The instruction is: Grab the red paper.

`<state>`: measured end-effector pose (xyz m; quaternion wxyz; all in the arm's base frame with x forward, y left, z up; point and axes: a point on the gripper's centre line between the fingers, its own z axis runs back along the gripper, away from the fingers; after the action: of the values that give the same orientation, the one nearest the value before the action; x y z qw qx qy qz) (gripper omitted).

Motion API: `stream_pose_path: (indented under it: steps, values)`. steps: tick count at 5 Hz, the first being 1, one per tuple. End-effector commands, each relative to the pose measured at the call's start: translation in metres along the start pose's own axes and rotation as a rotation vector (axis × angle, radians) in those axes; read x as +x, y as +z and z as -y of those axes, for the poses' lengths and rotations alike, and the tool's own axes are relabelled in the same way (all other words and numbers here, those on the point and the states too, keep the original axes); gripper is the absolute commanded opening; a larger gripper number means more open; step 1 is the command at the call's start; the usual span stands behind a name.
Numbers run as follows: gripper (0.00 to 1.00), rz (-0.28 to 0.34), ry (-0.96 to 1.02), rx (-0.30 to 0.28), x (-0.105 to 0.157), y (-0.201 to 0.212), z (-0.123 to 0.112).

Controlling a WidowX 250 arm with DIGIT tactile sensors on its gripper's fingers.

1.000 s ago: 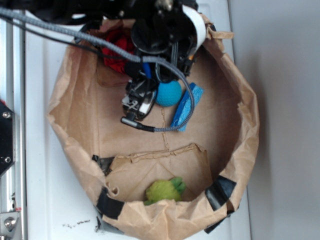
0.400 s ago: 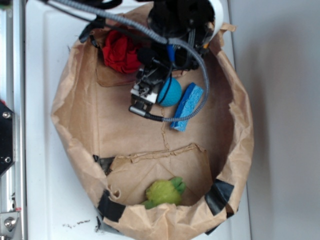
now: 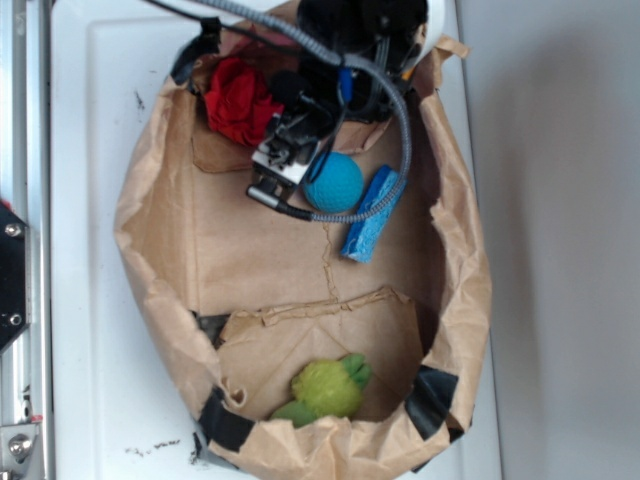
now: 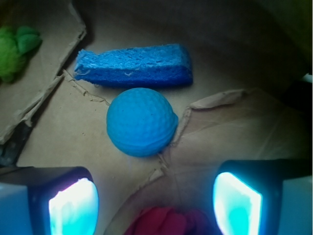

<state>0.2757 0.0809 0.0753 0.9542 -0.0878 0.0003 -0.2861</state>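
Gripper [image 4: 155, 203] jaws stand wide apart, holding nothing; in the wrist view its two fingers [image 4: 73, 205] are boxy blocks whose inner pads glow pale cyan at the bottom corners. Between them, at the very bottom edge, peeks the red paper [image 4: 164, 221], a soft mound of folds, not touched by either pad so far as the view shows. From the exterior view the black arm with its braided grey cable [image 3: 395, 120] reaches down into a crumpled brown paper bag [image 3: 150, 250] whose rolled rim is patched with black tape [image 3: 225, 425]. The red paper [image 3: 238, 98] lies at the bag's upper left, a creased bright wad pressed near the wall, just beside the gripper [image 3: 283, 165].

Ahead of the jaws sits a blue ball [image 4: 142, 121], round, matte and dimpled like a golf ball, with a seam around its lower part; it rests on the wrinkled brown floor beside a torn flap edge. Just beyond it lies a blue sponge [image 4: 133, 66], a long porous slab with rough, crumbly edges, close to the ball; whether they touch I cannot tell. A fuzzy green lump [image 3: 328, 388] rests well apart at the bag's opposite end, on a folded cardboard-coloured flap [image 3: 320, 335]. The bag stands on a smooth white surface [image 3: 90, 200].
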Motion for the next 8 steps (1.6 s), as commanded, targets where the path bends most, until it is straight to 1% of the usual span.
stream_pose_path:
  steps: [1, 2, 3, 4, 5, 6, 7, 8]
  values:
    - [1.0, 0.011, -0.02, 0.121, -0.018, 0.017, -0.025]
    - [1.0, 0.009, -0.044, 0.146, -0.03, 0.014, -0.027]
    - [1.0, 0.015, -0.045, 0.18, -0.034, 0.004, -0.024]
    - [1.0, 0.031, -0.068, 0.233, -0.04, -0.015, -0.024]
    - [0.0, 0.051, -0.047, 0.238, -0.036, -0.02, -0.026]
    - [0.0, 0.068, -0.03, 0.201, -0.025, -0.012, -0.027]
    - [0.0, 0.078, -0.013, 0.186, -0.018, -0.009, -0.026]
    - [0.0, 0.082, 0.011, 0.15, -0.013, 0.004, -0.019]
